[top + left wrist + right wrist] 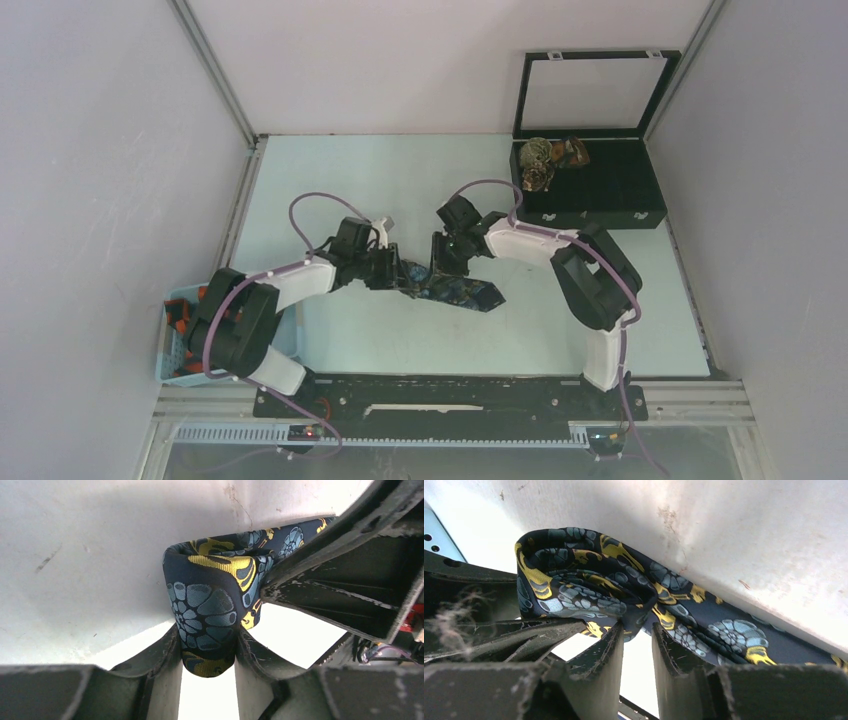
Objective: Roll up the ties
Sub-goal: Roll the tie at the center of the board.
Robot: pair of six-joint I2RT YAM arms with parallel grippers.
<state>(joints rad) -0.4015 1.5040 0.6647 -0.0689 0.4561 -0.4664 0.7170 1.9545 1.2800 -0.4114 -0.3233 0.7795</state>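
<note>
The dark navy tie (458, 291), patterned with yellow and blue, lies mid-table, partly rolled at its left end, its loose tail pointing right. My left gripper (396, 273) is shut on the rolled coil (207, 610), which sits squeezed between both fingers in the left wrist view. My right gripper (446, 264) comes from the right and has its part-open fingertips around a fold of the same tie (624, 587), right beside the coil. The two grippers almost touch. The right gripper's body fills the left wrist view (350, 580) at the right.
An open black box (600, 190) stands at the back right with three rolled ties (548, 160) in its left corner. A light blue basket (172, 345) holding orange-red and black ties sits at the left edge, by the left arm's base.
</note>
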